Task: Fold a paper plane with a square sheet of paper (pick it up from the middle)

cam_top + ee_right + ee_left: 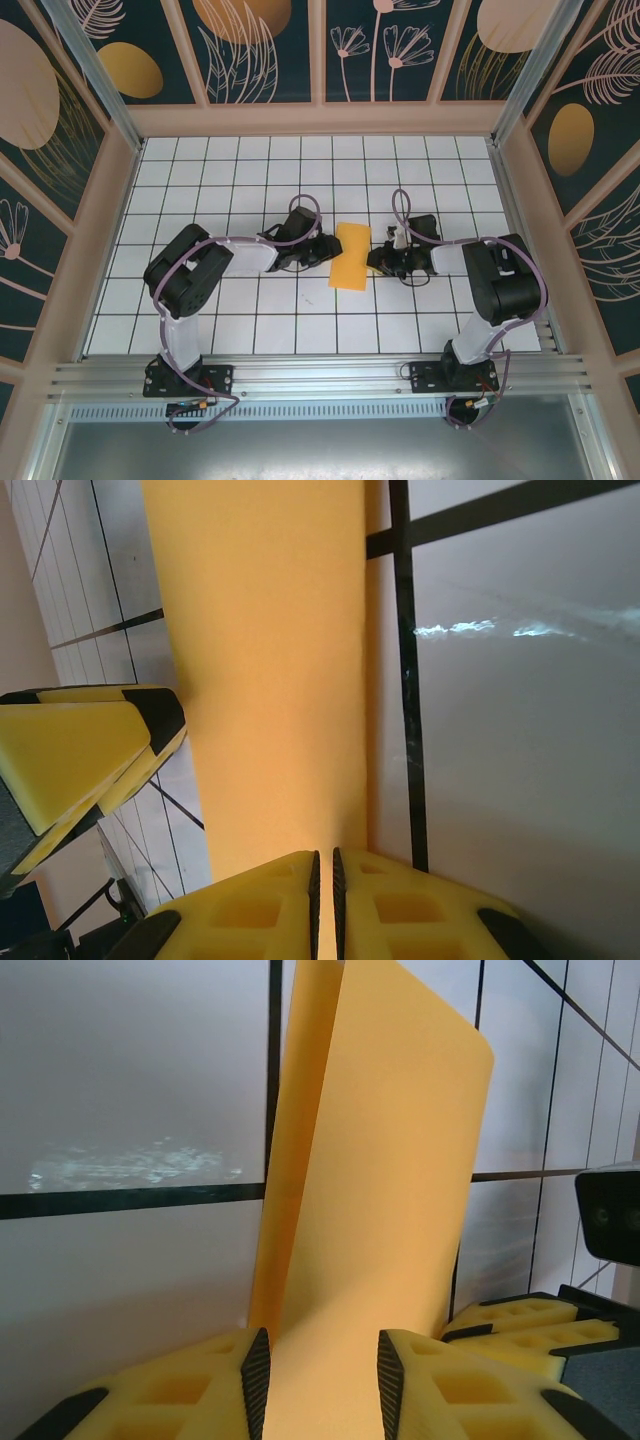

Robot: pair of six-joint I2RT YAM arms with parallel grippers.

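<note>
The square sheet of paper (350, 256) is orange-yellow and lies doubled over into a narrow rectangle between the two grippers; it has no pointed paper plane shape. My left gripper (325, 250) is at its left edge. In the left wrist view the curved paper (380, 1160) runs up between the left gripper's (320, 1385) separated pads, so it is open around the fold. My right gripper (378, 262) is at the right edge. In the right wrist view the right gripper (323, 905) is nearly shut at the paper's (270, 660) edge.
The white gridded table (230, 180) stretches around the arms. Patterned walls (300, 50) enclose it at the back and sides. The right gripper's yellow fingers (520, 1325) sit close beside the sheet in the left wrist view. The left gripper's finger (90, 750) appears in the right wrist view.
</note>
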